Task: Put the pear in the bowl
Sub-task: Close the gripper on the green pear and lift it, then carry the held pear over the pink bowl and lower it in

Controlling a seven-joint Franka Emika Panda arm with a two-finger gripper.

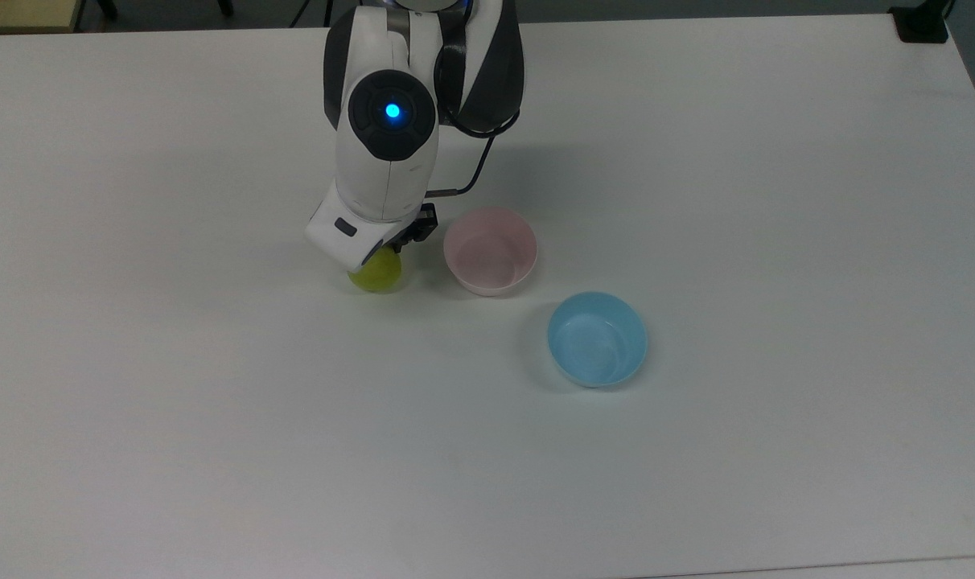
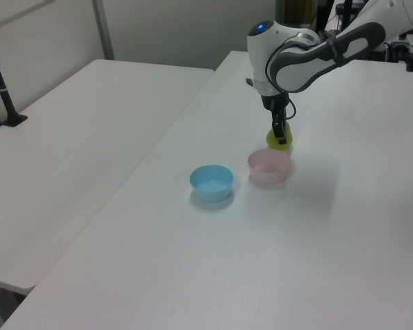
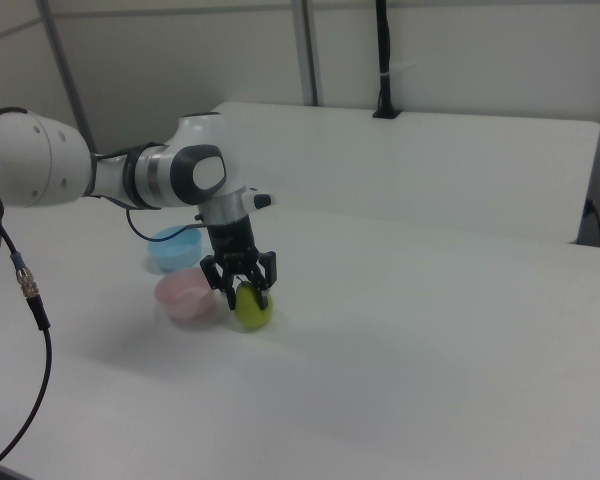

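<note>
The yellow-green pear rests on the white table just to the top view's left of the pale pink bowl. My gripper points straight down over the pear, one dark finger against each side of its upper part. The white wrist hides the top of the pear in the top view. The pink bowl holds nothing.
A light blue bowl stands beyond the pink one, toward the top view's lower right. A black cable loops from the wrist above the pink bowl. A second white table adjoins on the left view's left.
</note>
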